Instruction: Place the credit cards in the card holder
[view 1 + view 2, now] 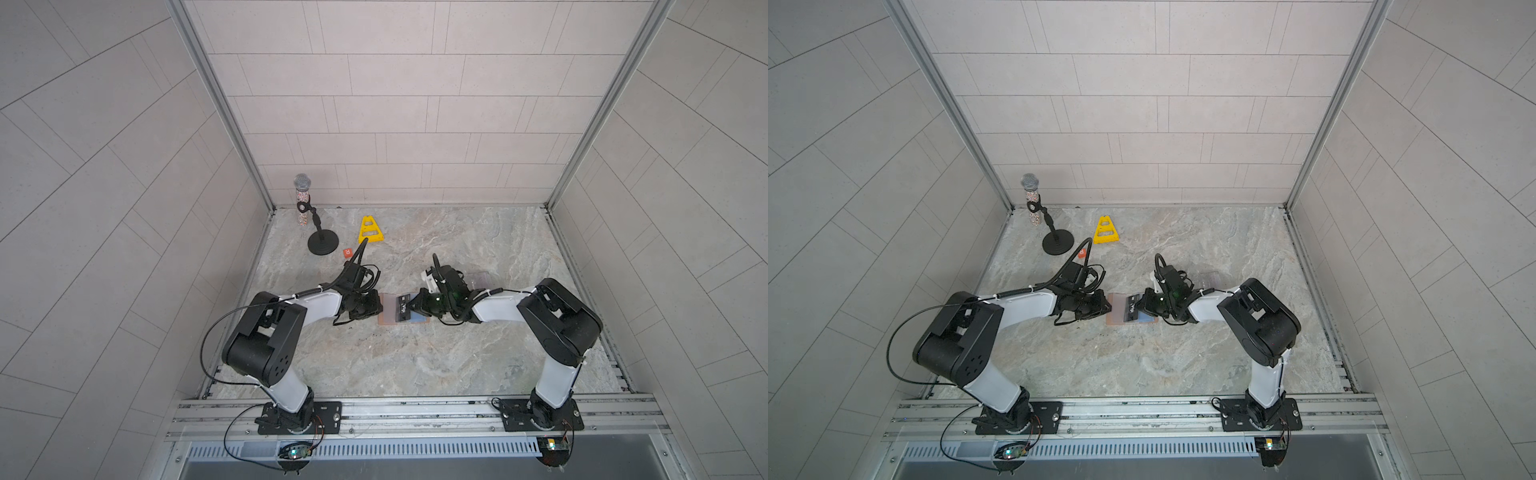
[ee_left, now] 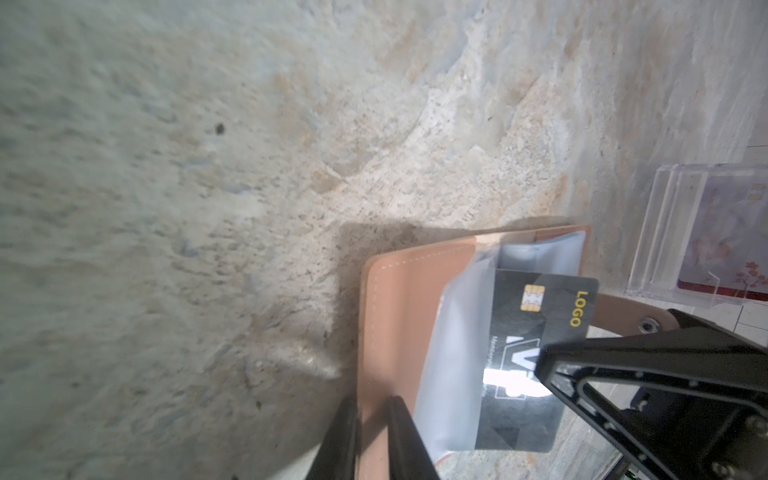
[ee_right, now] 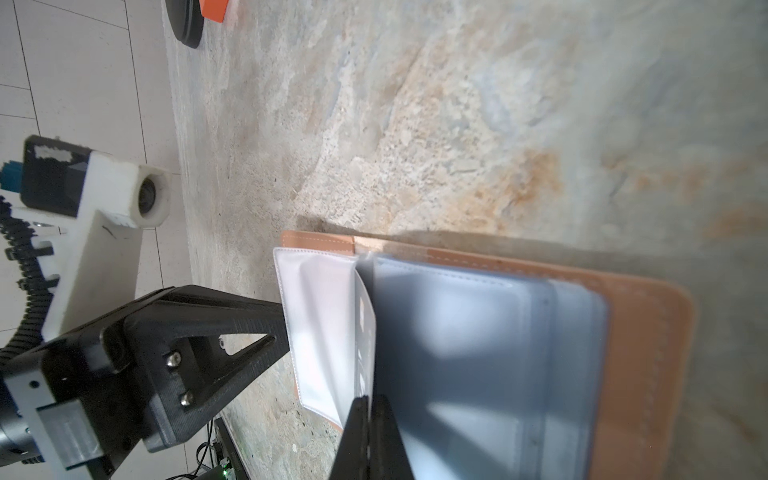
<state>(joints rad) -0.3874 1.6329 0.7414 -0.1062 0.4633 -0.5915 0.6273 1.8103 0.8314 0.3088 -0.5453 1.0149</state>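
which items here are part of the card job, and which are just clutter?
Job: black VIP card, held by the right gripper; card holder, clamped by the left gripper; red card in the clear box.
Clutter: microphone on stand; yellow cone; orange tag.

Glare and the right gripper (image 2: 542, 368) hid some lettering on the black VIP card (image 2: 548, 316); the frame edge cropped the clear plastic box (image 2: 665, 232).

VIP card (image 1: 404, 308) lies partly in the card holder (image 1: 384, 320).
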